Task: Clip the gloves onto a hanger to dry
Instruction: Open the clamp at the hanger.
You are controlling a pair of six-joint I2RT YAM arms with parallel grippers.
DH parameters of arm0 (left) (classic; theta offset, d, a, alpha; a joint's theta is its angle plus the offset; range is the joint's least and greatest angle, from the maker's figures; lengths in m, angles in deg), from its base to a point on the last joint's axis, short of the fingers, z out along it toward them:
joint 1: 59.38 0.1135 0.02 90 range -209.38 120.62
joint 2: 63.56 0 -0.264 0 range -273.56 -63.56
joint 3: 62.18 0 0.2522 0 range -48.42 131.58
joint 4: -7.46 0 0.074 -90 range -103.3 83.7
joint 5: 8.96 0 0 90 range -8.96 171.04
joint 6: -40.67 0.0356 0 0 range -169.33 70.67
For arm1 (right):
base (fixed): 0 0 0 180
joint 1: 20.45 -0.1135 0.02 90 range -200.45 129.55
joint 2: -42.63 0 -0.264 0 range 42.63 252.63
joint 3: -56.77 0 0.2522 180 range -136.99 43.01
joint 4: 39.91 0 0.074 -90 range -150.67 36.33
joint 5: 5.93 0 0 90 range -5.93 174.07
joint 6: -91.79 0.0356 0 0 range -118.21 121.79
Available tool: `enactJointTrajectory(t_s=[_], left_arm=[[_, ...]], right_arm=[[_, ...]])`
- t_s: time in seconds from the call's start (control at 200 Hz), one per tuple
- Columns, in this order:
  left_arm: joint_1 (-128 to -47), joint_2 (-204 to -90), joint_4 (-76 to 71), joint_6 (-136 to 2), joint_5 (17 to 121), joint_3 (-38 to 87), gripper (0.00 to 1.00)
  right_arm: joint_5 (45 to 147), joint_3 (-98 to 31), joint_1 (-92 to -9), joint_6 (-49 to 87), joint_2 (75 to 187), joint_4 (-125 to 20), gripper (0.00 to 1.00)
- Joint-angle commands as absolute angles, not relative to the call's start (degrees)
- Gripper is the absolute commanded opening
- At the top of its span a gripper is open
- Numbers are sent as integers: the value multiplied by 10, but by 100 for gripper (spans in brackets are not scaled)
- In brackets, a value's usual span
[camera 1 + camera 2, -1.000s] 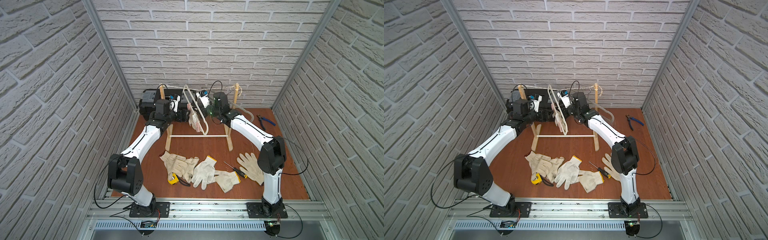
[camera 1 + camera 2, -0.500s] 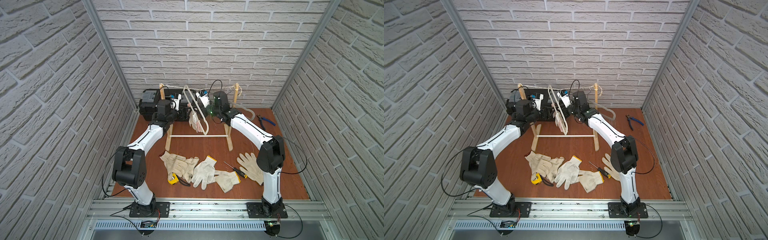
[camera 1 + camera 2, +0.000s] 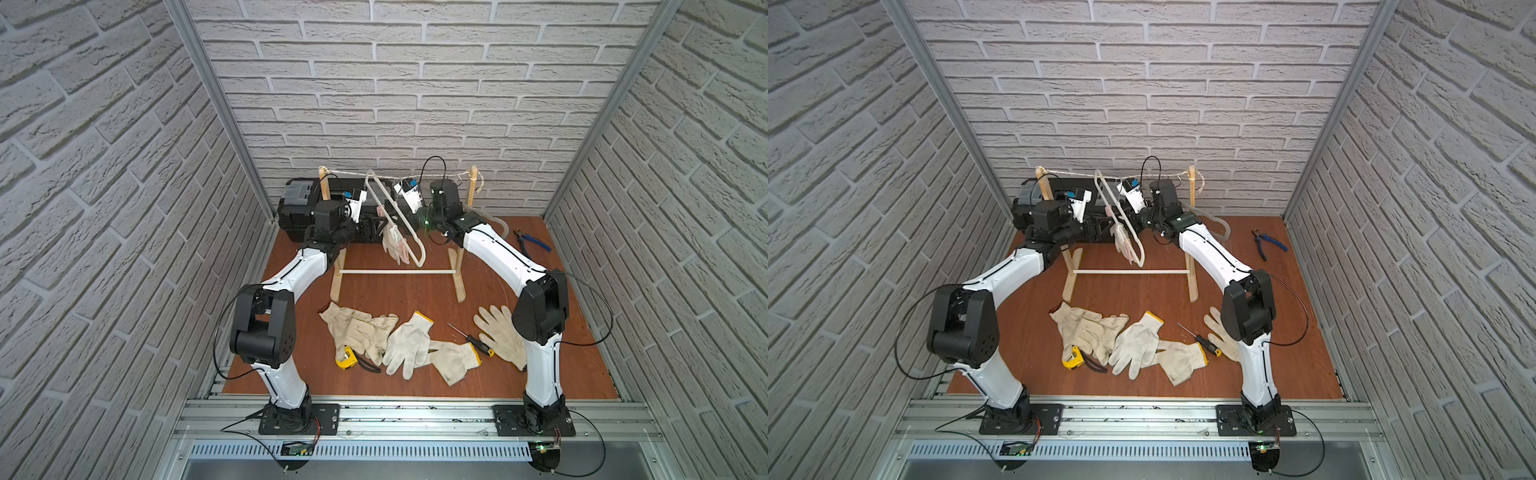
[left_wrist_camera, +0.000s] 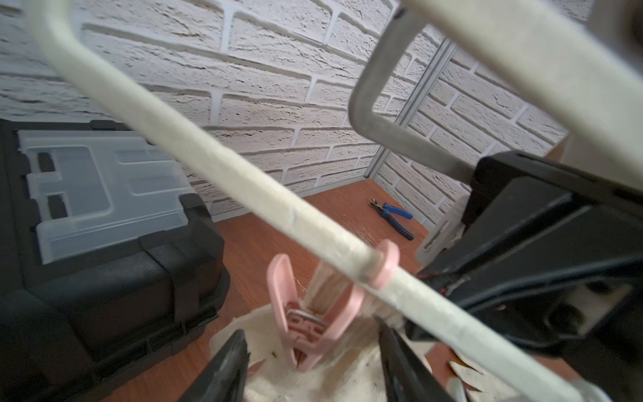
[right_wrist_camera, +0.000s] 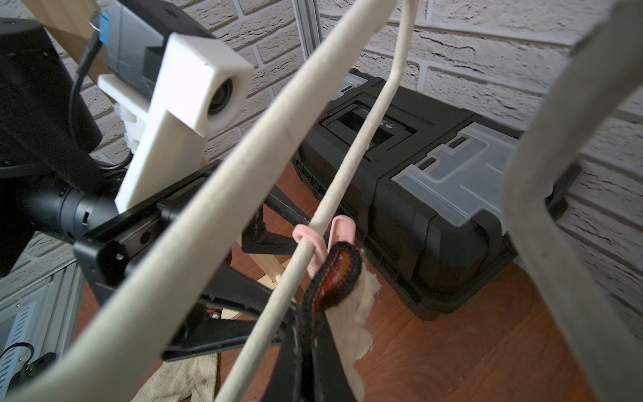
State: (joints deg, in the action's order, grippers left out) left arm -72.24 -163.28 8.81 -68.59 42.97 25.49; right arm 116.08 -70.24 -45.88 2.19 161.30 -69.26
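The left fingers (image 4: 226,365) stand apart, one on each side of a pink clip (image 4: 306,330), with a gap between each finger and the clip, so they grip nothing. The clip hooks over a thin bar of the white hanger (image 4: 243,184), which crosses just above these fingers. Its lower end reaches down to the hanging glove (image 4: 330,379) lying between and under the fingertips; whether the clip bites the cloth cannot be told. The right fingers (image 5: 328,376) are closed on the same glove, pinching it just below its dark red-edged cuff (image 5: 334,275), which stands up just past their tips and right beside the clip. In a top view the two sets of fingers meet from opposite sides of the tilted hanger, and the glove dangles below them inside the wooden rack (image 3: 459,266). A black toolbox (image 3: 299,203) sits just behind the left fingers. Blue-handled pliers (image 3: 532,243) lie on the desk (image 3: 395,291), beyond the right fingers toward the side wall. The other gloves (image 3: 409,343) lie scattered on the desk well apart from both sets of fingers, down near the arm bases. A yellow tape measure (image 3: 347,359) and a screwdriver (image 3: 471,338) lie among them.
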Motion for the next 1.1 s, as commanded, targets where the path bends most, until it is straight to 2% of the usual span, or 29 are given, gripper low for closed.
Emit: enactJointTrajectory(t_s=[0.0,0.825,1.095], left_arm=[[-721,-1643,134,-662,376,276,61],[-714,-1660,139,-629,326,322,53],[-714,-1667,151,-619,311,334,51]], right_arm=[[1193,-730,-455,10,1621,-701,5],[1234,-778,-445,-19,1640,-776,4],[1204,-788,-443,-28,1648,-794,4]])
